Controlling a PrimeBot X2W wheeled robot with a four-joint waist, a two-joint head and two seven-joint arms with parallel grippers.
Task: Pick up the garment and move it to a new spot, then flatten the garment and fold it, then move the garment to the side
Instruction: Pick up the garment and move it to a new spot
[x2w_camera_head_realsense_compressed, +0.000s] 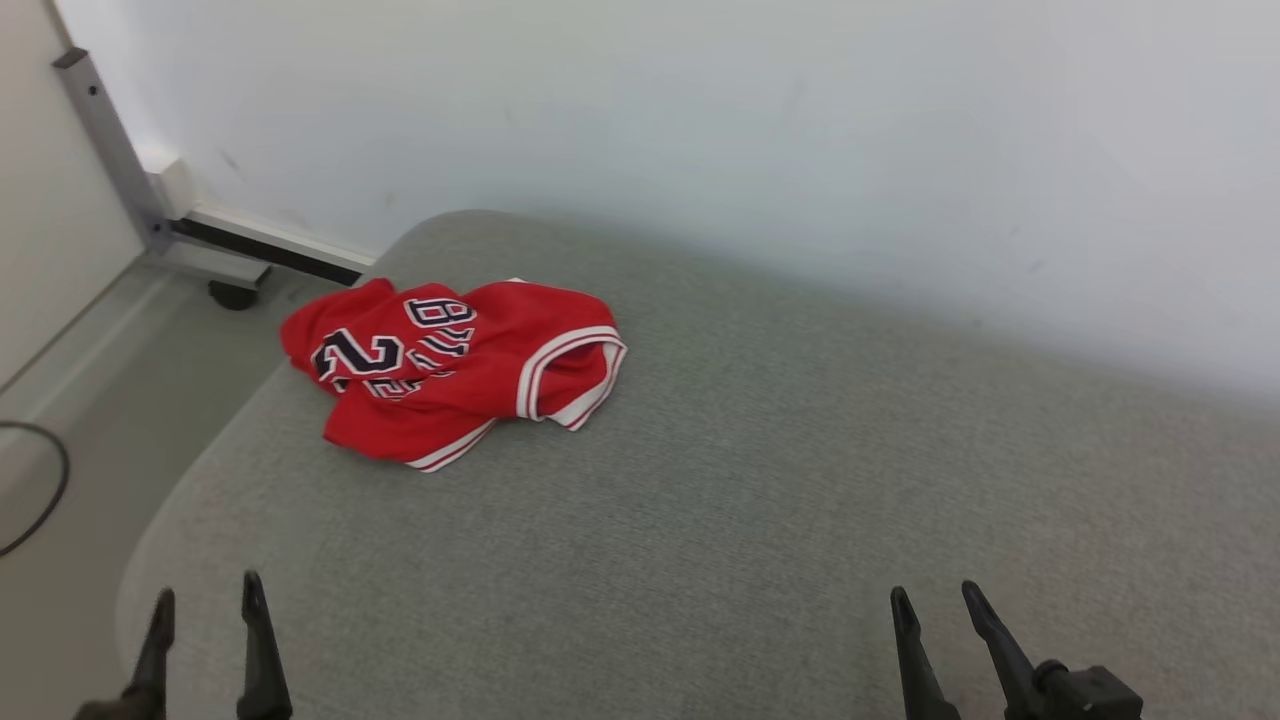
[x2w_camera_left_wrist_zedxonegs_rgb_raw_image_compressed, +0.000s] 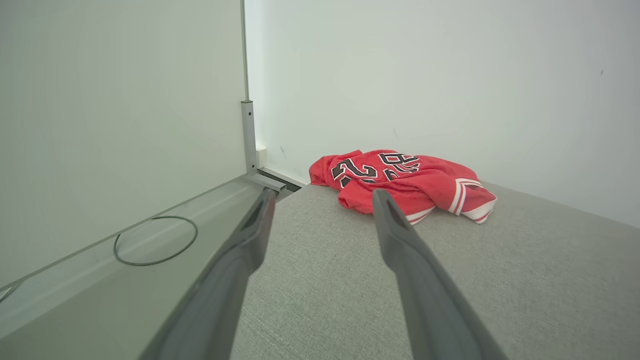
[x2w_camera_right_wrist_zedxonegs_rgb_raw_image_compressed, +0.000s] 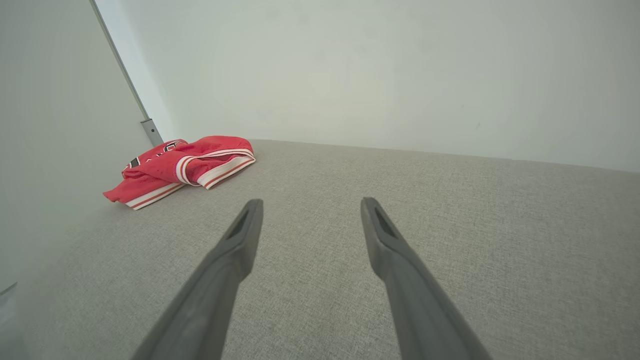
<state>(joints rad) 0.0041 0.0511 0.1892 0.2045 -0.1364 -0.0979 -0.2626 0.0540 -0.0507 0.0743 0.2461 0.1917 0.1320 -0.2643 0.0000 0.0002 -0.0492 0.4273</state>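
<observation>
We're seeing the red basketball jersey (x2w_camera_head_realsense_compressed: 450, 365) lying crumpled near the far-left corner of the grey upholstered surface (x2w_camera_head_realsense_compressed: 760, 480). Our left claw (x2w_camera_head_realsense_compressed: 207, 587) and right claw (x2w_camera_head_realsense_compressed: 934, 589) are hanging wide open, holding nothing, well short of it.

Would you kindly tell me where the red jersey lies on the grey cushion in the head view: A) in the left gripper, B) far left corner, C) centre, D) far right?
B: the crumpled red jersey lies near the far left corner of the grey cushion, well ahead of the open, empty left gripper.
</observation>
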